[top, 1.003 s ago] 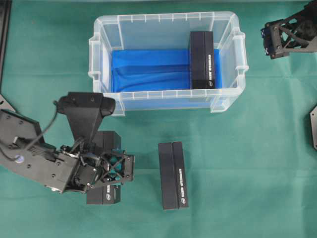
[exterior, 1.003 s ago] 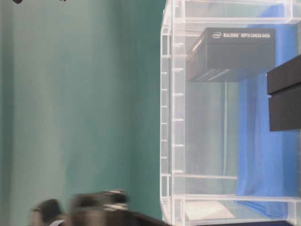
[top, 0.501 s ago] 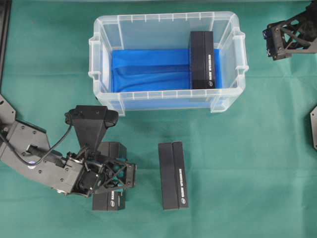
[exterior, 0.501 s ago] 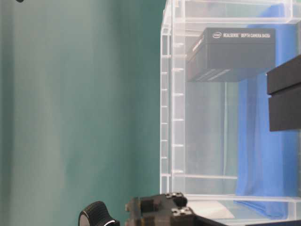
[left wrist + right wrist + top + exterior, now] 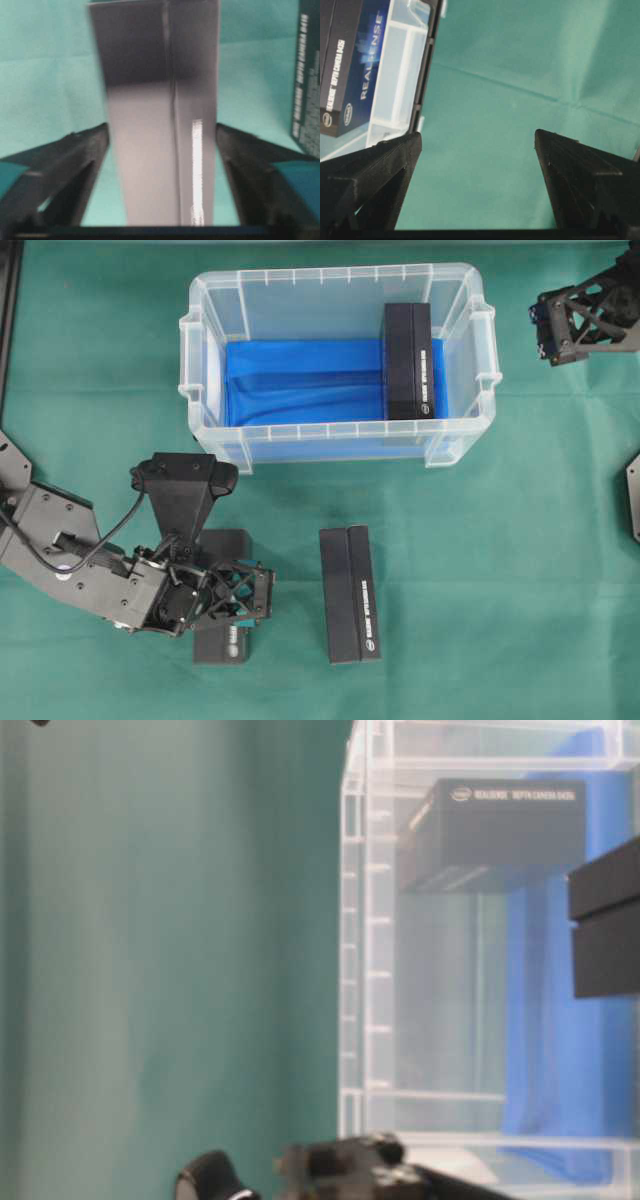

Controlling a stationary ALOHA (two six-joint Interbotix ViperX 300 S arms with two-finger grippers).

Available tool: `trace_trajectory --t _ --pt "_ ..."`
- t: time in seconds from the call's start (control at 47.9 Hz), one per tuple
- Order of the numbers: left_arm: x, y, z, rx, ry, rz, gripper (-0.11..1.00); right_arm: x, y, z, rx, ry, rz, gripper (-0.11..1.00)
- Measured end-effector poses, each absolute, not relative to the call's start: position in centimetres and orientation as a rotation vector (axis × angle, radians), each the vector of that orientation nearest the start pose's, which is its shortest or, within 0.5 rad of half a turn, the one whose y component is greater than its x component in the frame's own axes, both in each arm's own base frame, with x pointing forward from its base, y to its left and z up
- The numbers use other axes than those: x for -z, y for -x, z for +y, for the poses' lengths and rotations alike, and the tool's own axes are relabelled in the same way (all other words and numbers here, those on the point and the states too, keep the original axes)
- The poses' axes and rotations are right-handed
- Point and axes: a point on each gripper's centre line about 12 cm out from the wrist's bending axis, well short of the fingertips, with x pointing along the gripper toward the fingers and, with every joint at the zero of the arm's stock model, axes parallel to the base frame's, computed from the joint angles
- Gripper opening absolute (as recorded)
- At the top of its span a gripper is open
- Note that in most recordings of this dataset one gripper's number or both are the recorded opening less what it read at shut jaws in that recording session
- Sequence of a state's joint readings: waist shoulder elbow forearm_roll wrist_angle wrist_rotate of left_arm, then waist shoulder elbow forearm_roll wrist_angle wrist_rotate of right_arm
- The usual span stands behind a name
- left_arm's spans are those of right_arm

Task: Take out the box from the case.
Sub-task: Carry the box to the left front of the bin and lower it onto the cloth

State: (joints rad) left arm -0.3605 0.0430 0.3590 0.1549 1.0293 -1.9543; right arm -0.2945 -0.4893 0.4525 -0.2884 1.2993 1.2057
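Note:
The clear case [image 5: 200, 340] with its blue floor lining stands at the back middle. One black box [image 5: 408, 360] lies inside along its right wall and shows through the wall in the table-level view as the box [image 5: 495, 830]. A second black box [image 5: 222, 645] lies on the green cloth at the front left. My left gripper [image 5: 235, 598] straddles that box [image 5: 150, 75], open, with a strip of cloth showing on each side between fingers and box. At the back right, beside the case, my right gripper [image 5: 558, 330] hovers open and empty [image 5: 477, 135].
A third black box [image 5: 350, 592] lies on the cloth at the front middle, just right of the left gripper; its edge [image 5: 307, 75] shows in the left wrist view. The case's right rim [image 5: 400, 75] is close to the right gripper's left finger.
The left arm came down and forward with the box, set it on the cloth and opened its jaws off it. The right gripper barely shifted.

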Motion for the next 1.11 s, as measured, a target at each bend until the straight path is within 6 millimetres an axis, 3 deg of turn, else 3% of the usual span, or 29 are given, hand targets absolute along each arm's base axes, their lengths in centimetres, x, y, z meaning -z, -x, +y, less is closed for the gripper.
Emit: trace_trajectory --t 0.627,0.856,1.107 --pt "-19.5 -35.2 -11.6 -1.051 1.218 1.029 0.93 -32.3 -22.9 -9.8 1.132 -0.951 0.855 0.92" --pt "-22.3 -35.6 -11.6 -1.032 1.245 1.005 0.93 -32.3 -22.9 -9.8 1.130 -0.950 0.854 0.92" --pt "-27.4 -34.9 -11.1 -1.082 1.241 0.997 0.93 -32.3 -22.9 -9.8 1.130 -0.950 0.854 0.92"
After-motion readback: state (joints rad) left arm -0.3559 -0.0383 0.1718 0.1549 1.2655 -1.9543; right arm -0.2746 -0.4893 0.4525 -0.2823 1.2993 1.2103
